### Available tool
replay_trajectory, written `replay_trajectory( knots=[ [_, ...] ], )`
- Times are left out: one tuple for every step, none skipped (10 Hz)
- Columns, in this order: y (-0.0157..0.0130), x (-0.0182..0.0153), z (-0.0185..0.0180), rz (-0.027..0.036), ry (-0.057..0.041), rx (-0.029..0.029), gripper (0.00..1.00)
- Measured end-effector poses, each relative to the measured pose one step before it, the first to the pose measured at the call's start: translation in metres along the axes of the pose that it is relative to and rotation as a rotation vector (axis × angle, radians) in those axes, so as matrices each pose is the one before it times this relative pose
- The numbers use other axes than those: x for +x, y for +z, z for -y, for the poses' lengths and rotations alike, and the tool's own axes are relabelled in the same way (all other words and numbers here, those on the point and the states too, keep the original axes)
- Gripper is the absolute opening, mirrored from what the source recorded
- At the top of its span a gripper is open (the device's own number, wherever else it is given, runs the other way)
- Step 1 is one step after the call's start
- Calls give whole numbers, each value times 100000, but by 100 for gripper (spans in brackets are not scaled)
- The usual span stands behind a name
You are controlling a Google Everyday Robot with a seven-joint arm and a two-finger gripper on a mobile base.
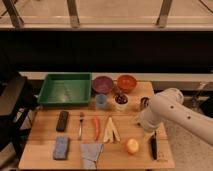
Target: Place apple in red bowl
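A wooden counter [45, 137] is seen from above and in front, with a dark wall and a railing behind it; a thick white robot arm [172, 112] reaches in from the right edge of the view. Its hand [144, 123] sits at the low end of the arm, over the right part of the counter; the hand is partly open, but the bulk of the arm covers it, so one cannot tell whether it holds anything.

The apple [132, 146], small, round and yellow-orange, rests on the counter just below the hand and slightly to the picture-left of it, toward the front edge, apart from the hand. The red bowl [126, 82] stands at the back of the counter, well above the hand in the view and a little to its picture-left; the apple is not in it. A purple bowl [103, 83] sits just beside the red bowl, farther from the hand; a green tray [65, 89] lies beyond that, far to the picture-left.

Between the hand and the bowls stand a small white cup [120, 101] and a blue cup [101, 101]. At the hand's level, to its picture-left, lie a pale banana peel [111, 130], a red chili [96, 127], a fork [80, 125] and a black rectangular object [62, 120]. Along the front edge lie a blue sponge [61, 148] and a grey-blue cloth [91, 154]; a black tool [154, 146] lies just below the hand, beside the apple.
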State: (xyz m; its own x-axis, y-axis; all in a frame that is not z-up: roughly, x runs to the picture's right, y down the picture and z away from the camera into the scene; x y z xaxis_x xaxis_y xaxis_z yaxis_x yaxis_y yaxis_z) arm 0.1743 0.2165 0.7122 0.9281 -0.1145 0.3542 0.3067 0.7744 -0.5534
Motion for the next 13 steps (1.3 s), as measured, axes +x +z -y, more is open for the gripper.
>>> replay_trajectory(
  knots=[
    [761,125,-212,499,129,-971,65],
    [1085,215,-258,964,-144,-1562,65],
    [1097,-38,-482,758,-2123,-2765,65],
    [918,-785,-109,-640,-3787,-2621,65],
    [601,-300,-280,-313,-1565,-1886,65],
    [381,-76,-285,-170,-561,-1204,65],
    [463,-125,-289,229,-59,-1267,65],
    [667,-206,-404,1497,511,-1155,65],
    [397,-37,-358,1298,703,-606,65],
    [534,-194,-259,1694,241,-794,65],
    [561,-276,-95,1551,692,-171,65],
    [157,94,15,246,3682,1557,61],
    [70,105,42,71,2977,1405,55]
  ],
)
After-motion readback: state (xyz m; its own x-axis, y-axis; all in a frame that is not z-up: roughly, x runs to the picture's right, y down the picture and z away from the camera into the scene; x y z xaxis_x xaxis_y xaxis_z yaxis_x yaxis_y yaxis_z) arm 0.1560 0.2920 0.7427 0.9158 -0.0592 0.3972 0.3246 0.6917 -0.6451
